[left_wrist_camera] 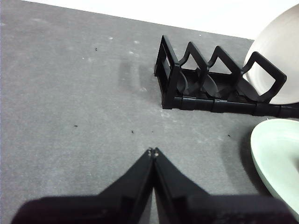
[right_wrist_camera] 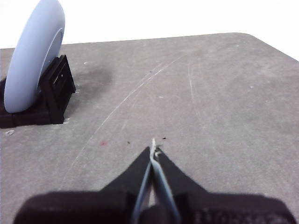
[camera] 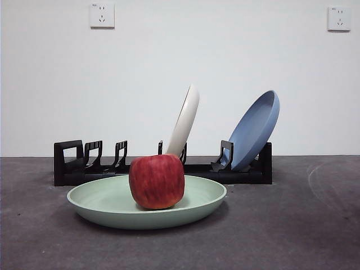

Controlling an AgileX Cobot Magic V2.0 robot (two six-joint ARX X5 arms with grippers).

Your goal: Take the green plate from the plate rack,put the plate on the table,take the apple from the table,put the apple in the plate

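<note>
**A:** White wall behind, two wall sockets [camera: 102, 15] high on it; dark grey surface [camera: 315, 225] below. Status of the task?

**B:** Judged complete, or at its last step. The green plate [camera: 101, 205] lies flat on the surface just in front of the plate rack [camera: 67, 163]. The apple [camera: 157, 181] sits inside the plate, on its floor, upright and steady.

**A:** Arms?

**B:** Neither shows in the front view. Left gripper [left_wrist_camera: 153, 152]: jaws together, nothing between them, hanging over bare surface off the rack's handle end, with the green plate's rim at the edge of its view. Right gripper [right_wrist_camera: 154, 150]: jaws together, empty, over bare surface beyond the rack's other end, well apart from the apple.

**A:** Next move?

**B:** My reading: nothing left to grasp. Both arms are clear of the rack and the plate, so what remains is to hold off and avoid nudging the plate.

**A:** Counts?

**B:** Apples: one. Plates: three. One green, in front of the rack; one cream-white plate [camera: 185, 118] leaning in a middle slot of the rack; one blue plate [camera: 256, 128] leaning at the end away from the handle. Racks: one. Sockets: two. Grippers: two.
</note>
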